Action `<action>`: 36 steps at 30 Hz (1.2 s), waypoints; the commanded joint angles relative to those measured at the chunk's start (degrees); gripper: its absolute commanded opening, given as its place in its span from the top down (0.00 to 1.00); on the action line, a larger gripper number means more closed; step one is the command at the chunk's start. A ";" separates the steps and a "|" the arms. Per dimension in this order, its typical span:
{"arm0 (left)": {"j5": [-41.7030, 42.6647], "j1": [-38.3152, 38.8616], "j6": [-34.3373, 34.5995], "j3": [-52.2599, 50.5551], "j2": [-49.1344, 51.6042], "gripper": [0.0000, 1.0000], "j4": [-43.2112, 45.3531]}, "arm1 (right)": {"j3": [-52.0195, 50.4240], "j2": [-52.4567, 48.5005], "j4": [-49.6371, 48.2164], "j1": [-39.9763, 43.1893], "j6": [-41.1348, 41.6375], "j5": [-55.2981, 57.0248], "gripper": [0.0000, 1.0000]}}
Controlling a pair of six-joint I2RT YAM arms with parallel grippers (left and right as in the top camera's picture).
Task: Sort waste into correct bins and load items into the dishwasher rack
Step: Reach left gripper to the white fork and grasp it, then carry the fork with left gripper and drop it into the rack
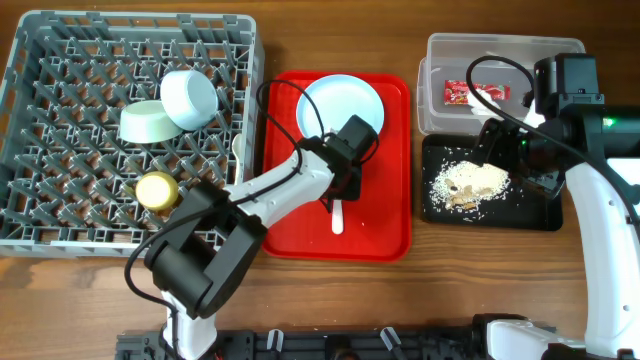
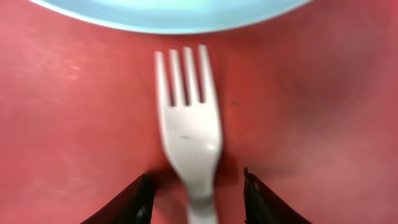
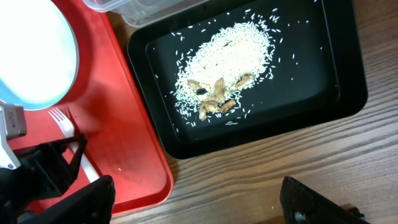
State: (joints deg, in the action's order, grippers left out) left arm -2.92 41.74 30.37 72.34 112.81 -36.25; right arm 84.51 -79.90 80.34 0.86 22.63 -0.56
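Observation:
A white plastic fork lies on the red tray just below the pale blue plate. My left gripper is open, one finger on each side of the fork's neck, low over the tray. My right gripper is open and empty, above the black tray that holds the rice scraps. The red-and-white wrapper lies in the clear tub. The grey rack holds a pale blue bowl, a pale green bowl and a yellow-green cup. The spoon is in the rack, at its right edge.
The right wrist view shows the plate, the fork's tines, the left gripper and the black tray's rim. Bare wooden table lies in front of the trays.

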 commanded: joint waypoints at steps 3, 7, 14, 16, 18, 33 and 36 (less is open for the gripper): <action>-5.33 1.70 0.55 -0.07 2.40 0.54 -0.44 | 0.00 0.63 -0.04 0.13 -0.83 0.50 0.14; -5.35 2.80 0.55 -0.09 2.40 0.62 -0.63 | 0.00 0.63 -0.04 0.13 -0.83 0.50 0.15; -5.35 2.84 0.52 -0.09 2.38 0.84 -1.68 | 0.00 0.63 0.09 0.13 -0.83 0.50 0.15; -5.33 2.73 0.52 -0.09 2.01 0.87 -1.97 | 0.00 0.63 0.11 0.13 -0.85 0.50 0.14; -5.57 2.67 0.50 0.02 1.01 0.93 -2.12 | 0.00 0.63 0.13 0.13 -0.83 0.50 0.14; -19.47 -14.14 -7.08 0.02 -25.38 0.93 -11.04 | 0.00 0.63 0.28 0.13 -1.05 0.52 0.14; -19.41 -20.72 -9.42 0.00 -25.66 0.94 -11.54 | 0.00 0.63 0.26 0.13 -1.05 0.52 0.14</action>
State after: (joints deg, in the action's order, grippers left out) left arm -19.27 26.28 24.47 72.55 87.42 -47.18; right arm 84.51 -79.90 80.58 0.86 22.41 -0.56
